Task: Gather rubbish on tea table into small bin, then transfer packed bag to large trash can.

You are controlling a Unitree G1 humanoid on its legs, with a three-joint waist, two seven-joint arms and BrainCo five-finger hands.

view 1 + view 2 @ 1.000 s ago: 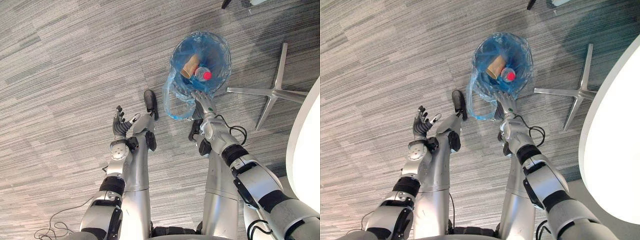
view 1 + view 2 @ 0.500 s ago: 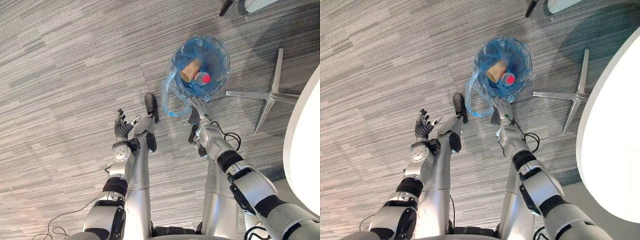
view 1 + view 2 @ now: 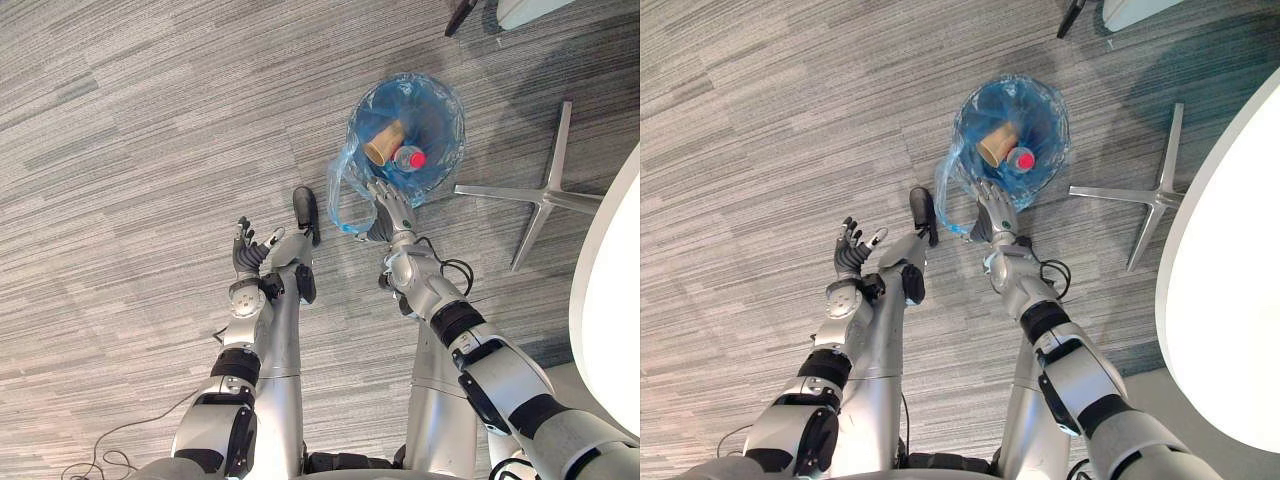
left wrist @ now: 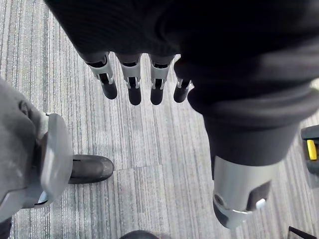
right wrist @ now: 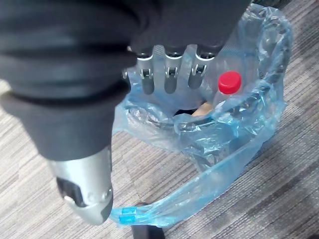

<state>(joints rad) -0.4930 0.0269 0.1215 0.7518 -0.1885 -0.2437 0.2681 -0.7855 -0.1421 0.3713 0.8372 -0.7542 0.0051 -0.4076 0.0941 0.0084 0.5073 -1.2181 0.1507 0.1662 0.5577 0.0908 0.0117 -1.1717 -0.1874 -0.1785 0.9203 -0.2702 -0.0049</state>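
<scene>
Beside the blue bag, right hand spread open

Floor: grey carpet tiles with a fine striped grain, the grain running the same way from tile to tile
Small bin: standing upright on the carpet, wearing a liner folded over its rim
Blue plastic bag: lining the bin, one loose handle loop trailing down just beside the bin
Chair base: silver star-shaped spokes lying flat on the carpet, near the bin, not touching it
</scene>
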